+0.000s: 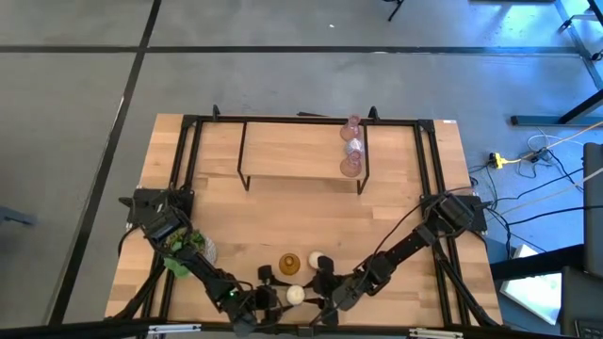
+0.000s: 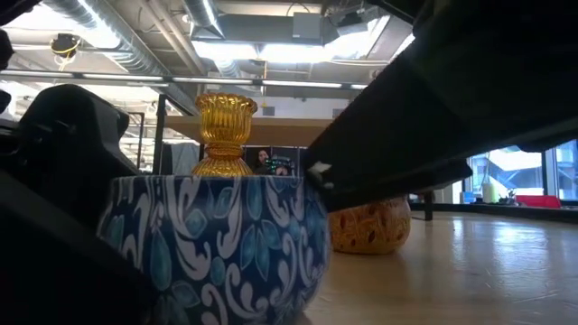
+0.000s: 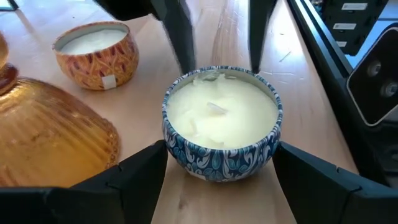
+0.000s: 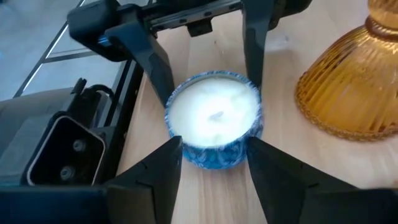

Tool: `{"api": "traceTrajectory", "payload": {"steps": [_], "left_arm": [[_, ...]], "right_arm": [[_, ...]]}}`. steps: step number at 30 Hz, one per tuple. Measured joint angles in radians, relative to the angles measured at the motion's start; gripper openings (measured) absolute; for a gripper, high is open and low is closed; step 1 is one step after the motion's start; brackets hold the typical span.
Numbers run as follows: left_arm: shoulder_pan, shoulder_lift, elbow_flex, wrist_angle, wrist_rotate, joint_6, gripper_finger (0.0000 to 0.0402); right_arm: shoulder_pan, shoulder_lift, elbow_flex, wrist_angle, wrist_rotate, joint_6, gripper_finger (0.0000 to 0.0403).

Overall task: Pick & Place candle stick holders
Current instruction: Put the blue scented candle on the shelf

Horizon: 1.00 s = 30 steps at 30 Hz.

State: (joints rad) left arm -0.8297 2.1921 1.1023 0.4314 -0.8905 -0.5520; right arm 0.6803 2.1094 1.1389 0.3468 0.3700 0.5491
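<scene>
The cream-white holder [image 1: 295, 295], a blue-and-white patterned tin filled with white wax, stands on the table near its near edge. It also shows in the low view [image 2: 212, 244]. My left gripper [image 3: 222, 163] comes at it from the table's left and my right gripper [image 4: 214, 155] from the right, the left with one finger on either side of the tin. The amber-gold holder [image 1: 289, 264] stands just beyond it. An orange-patterned tin with white wax [image 1: 317, 260] stands beside that. Three small pinkish and clear holders [image 1: 352, 146] stand in a row on the far rack. My left gripper pinches the tin's round wall [image 3: 171, 149] between its two fingers, low on the sides, coming level from the table's left. The tin stands upright with its base on the wood. My right gripper has its two fingers [image 4: 165, 158] at the right side of the tin's wall [image 4: 186, 152], coming from the table's right and slanting down. The tin stays upright.
A green succulent in a white pot [image 1: 184, 247] stands under my left arm. A black wire rack [image 1: 301, 151] spans the far half of the table. The amber holder [image 3: 50, 137] and the orange-patterned tin [image 3: 96, 55] stand close to the fingers.
</scene>
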Motion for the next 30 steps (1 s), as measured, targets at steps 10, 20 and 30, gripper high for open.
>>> {"api": "traceTrajectory", "payload": {"steps": [10, 20, 30], "left_arm": [[0.026, -0.001, 0.000, 0.019, 0.047, -0.027, 0.0306], [0.062, -0.004, 0.002, 0.034, 0.073, -0.042, 0.0335], [0.052, -0.006, 0.004, -0.036, 0.127, -0.103, 0.0335]], "right_arm": [[-0.001, 0.000, 0.000, 0.002, 0.000, 0.000, 0.0183], [-0.009, 0.053, 0.002, 0.126, -0.039, -0.007, 0.0183], [-0.009, 0.050, 0.000, 0.108, -0.038, -0.003, 0.0183]]}}
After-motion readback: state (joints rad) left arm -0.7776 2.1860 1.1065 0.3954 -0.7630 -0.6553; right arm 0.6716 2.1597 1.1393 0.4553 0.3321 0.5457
